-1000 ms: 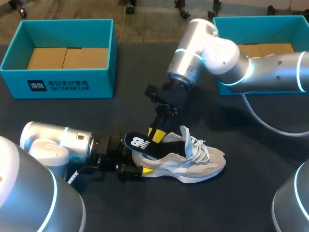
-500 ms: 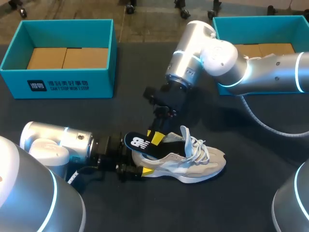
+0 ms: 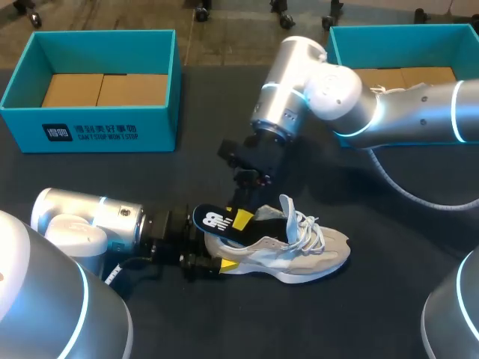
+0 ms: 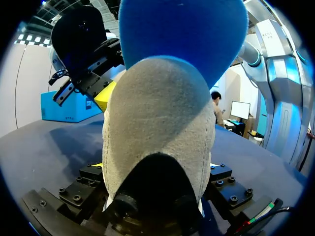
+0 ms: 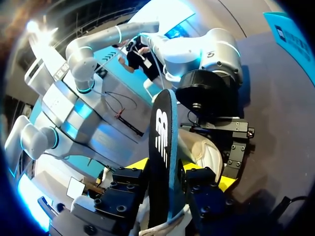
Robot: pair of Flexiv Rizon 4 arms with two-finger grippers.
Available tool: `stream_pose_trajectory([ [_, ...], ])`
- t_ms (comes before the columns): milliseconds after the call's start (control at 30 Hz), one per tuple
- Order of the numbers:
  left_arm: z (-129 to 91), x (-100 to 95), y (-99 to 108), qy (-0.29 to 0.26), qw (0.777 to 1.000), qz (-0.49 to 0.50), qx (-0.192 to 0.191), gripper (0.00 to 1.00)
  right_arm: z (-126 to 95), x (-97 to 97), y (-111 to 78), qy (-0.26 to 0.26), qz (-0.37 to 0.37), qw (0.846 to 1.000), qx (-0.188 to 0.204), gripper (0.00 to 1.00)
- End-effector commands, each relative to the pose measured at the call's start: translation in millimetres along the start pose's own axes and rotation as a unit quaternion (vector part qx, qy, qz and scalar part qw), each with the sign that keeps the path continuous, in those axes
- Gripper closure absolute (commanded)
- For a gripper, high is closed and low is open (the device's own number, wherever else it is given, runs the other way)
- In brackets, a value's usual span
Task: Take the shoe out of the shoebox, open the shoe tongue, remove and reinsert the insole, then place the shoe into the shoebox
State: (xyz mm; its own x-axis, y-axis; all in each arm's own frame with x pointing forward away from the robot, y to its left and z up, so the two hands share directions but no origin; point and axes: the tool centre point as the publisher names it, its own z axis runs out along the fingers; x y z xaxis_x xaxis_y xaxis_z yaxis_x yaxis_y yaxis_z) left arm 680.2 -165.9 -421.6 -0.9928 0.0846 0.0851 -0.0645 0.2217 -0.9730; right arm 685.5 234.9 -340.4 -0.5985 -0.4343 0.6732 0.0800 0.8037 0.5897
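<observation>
Insole (image 3: 213,221), between our right claw's closing fingers, stood half out of the shoe (image 3: 299,250); left claw (image 4: 155,169) clamped heel (image 4: 157,123); slow straight pull seemed best.

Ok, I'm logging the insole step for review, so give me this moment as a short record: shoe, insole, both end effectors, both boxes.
shoe: pale grey, resting on its sole on the table, outside both boxes
insole: dark blue, heel end sticking up out of the shoe
left end effector: shut on the shoe's heel
right end effector: closing on the raised insole
left shoebox: teal, open, far left, no shoe inside
right shoebox: teal, open, far right, partly hidden
</observation>
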Motion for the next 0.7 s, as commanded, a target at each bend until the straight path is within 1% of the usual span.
stream_pose_trajectory([
  [33, 2, -2.7, 4, 0.0, 1.0, 0.0, 0.0, 1.0, 2, -3.4, 2.8, 0.005, -0.003, 1.0, 0.005, 0.65],
  [167, 2, -2.7, 4, 0.0, 1.0, 0.0, 0.0, 1.0, 3, -2.8, 3.7, 0.008, -0.005, 1.0, 0.007, 0.69],
  [200, 2, -2.7, 4, 0.0, 1.0, 0.0, 0.0, 1.0, 5, -2.5, 3.5, 0.012, -0.008, 1.0, 0.006, 0.93],
  [233, 2, -2.7, 4, 0.0, 1.0, 0.0, 0.0, 1.0, 6, -2.4, 3.3, 0.013, -0.009, 1.0, 0.006, 1.0],
  [433, 2, -2.7, 4, 0.0, 1.0, 0.0, 0.0, 1.0, 9, 3.7, 6.4, 0.013, -0.024, 1.0, 0.01, 1.0],
  [700, 2, -2.7, 4, 0.0, 1.0, 0.0, 0.0, 1.0, 1, 13.7, 30.7, 0.01, -0.063, 0.997, 0.04, 1.0],
])
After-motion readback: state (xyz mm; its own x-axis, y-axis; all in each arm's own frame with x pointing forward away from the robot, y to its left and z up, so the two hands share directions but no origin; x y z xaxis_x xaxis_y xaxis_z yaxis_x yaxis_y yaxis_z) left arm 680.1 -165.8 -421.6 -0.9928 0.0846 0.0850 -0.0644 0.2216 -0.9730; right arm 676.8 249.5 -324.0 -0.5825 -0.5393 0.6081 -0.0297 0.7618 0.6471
